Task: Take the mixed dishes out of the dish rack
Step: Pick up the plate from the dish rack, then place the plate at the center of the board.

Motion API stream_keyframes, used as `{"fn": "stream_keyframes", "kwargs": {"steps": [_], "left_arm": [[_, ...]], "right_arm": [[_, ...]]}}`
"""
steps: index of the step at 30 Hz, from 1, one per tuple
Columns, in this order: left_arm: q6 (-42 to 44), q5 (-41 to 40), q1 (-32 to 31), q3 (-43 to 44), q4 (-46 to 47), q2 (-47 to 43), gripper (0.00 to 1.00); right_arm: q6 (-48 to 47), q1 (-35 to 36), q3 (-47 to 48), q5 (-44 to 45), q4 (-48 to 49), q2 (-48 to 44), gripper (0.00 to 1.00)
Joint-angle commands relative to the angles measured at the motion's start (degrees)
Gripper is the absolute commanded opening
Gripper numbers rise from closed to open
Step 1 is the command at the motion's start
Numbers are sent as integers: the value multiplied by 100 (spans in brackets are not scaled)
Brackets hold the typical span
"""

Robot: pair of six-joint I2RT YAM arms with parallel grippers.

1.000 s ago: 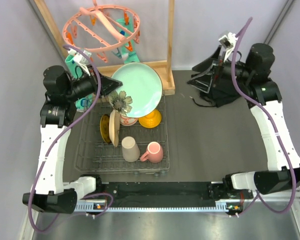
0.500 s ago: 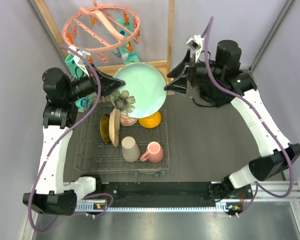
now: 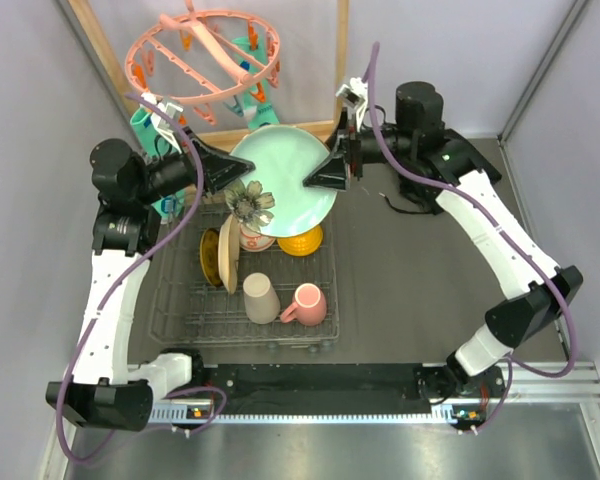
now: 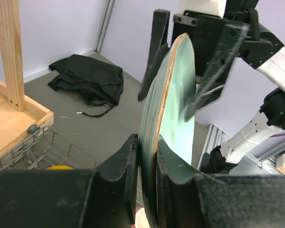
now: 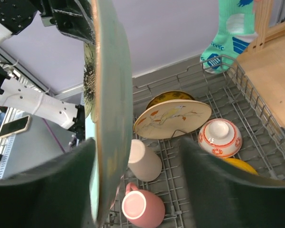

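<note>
My left gripper (image 3: 225,170) is shut on the left rim of the pale green plate (image 3: 280,185), held on edge above the dish rack (image 3: 180,320); its fingers pinch the rim (image 4: 146,142). My right gripper (image 3: 315,178) is open, one jaw on each side of the plate's right edge (image 5: 109,95), and the plate lies close to one finger (image 5: 66,185). In the rack sit a cream bird-painted plate (image 5: 173,118), a yellow plate (image 5: 173,97), a red-white bowl (image 5: 220,137), an orange bowl (image 3: 300,240), a beige cup (image 3: 260,298) and a pink mug (image 3: 307,305).
A wooden frame (image 3: 335,70) with a pink peg hanger (image 3: 205,55) stands behind the rack, with a teal sock (image 5: 230,33) hanging there. A black cloth (image 4: 88,83) lies on the dark mat at the back right.
My right arm has swung left from the back right corner to the plate, and its jaws now straddle the plate's right edge and have narrowed. The left gripper keeps its hold.
</note>
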Motion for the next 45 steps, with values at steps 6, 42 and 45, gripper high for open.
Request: {"fn": "stream_keyframes", "kwargs": {"steps": [6,42,45], "left_arm": [[-290,-19,-43,2,918,-187,0],[1547,-1012,-42,-261,-805,-389,99],[1670,-924,-42,-445,-814,-407,99]], "right_arm": [[-173,145,427,117,-14,201,4],[-1419,-4345,-1892,-805,-2211,-811,0],[-2113,-4924,-2130,-1113,-2755,-521,0]]}}
